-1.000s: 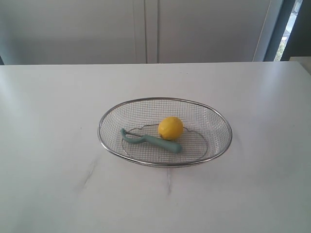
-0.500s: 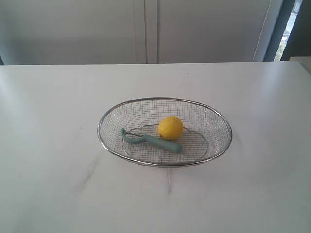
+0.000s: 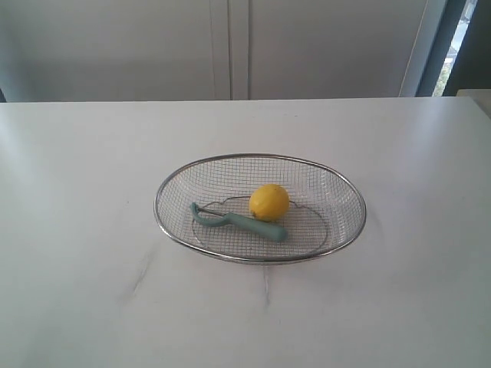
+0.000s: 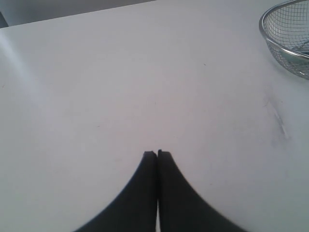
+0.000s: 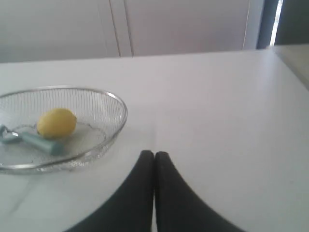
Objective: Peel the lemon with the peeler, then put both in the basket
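The wire mesh basket (image 3: 159,201) sits in the middle of the white table. Inside it lies the yellow lemon (image 3: 269,202), and the teal peeler (image 3: 239,221) lies just in front of the lemon, its head pointing left. The right wrist view shows the same basket (image 5: 120,108), lemon (image 5: 56,123) and peeler (image 5: 37,141). My right gripper (image 5: 154,153) is shut and empty, over bare table beside the basket. My left gripper (image 4: 157,153) is shut and empty too, with only the basket's rim (image 4: 263,35) at the edge of its view. Neither gripper shows in the exterior view.
The white table (image 3: 92,169) stretches all around the basket. Pale cabinet doors (image 3: 230,46) stand behind the far edge, with a dark window frame (image 3: 441,46) at the back right. Faint scuff marks (image 3: 142,272) show on the tabletop in front of the basket.
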### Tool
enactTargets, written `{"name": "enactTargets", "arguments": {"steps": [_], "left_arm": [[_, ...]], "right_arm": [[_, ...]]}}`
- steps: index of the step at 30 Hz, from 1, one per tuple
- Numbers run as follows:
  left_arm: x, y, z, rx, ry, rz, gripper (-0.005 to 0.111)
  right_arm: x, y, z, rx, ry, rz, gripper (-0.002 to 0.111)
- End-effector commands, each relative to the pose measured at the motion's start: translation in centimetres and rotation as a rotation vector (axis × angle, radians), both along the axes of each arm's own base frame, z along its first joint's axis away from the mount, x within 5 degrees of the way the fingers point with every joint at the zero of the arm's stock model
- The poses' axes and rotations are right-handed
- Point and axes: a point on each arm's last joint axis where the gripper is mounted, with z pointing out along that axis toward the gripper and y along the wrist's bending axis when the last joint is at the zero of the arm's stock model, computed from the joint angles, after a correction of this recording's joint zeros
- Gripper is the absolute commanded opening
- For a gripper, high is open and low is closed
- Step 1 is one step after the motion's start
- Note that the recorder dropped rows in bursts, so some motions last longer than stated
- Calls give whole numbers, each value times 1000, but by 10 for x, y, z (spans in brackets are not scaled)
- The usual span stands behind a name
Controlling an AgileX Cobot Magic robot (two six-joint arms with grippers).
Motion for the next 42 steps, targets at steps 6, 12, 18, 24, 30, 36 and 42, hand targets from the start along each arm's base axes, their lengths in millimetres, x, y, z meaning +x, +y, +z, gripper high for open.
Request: {"name": "enactTargets", "arguments": {"steps": [6, 12, 18, 24, 30, 36, 42], "left_arm": [[0, 0, -1, 2, -4, 2, 0], [0, 0, -1, 2, -4, 2, 0], [0, 0, -1, 2, -4, 2, 0], [0, 0, -1, 2, -4, 2, 0], [0, 0, -1, 2, -4, 2, 0], [0, 0, -1, 2, -4, 2, 0], [0, 0, -1, 2, -4, 2, 0]], "right_arm": [[12, -3, -43, -54, -11, -28, 0], [12, -5, -44, -138, -17, -33, 0], [12, -5, -43, -130, -19, -33, 0], [12, -4, -43, -130, -20, -15, 0], [12, -3, -43, -130, -22, 14, 0], [12, -3, -44, -130, -20, 14, 0], [12, -3, -44, -130, -20, 14, 0]]}}
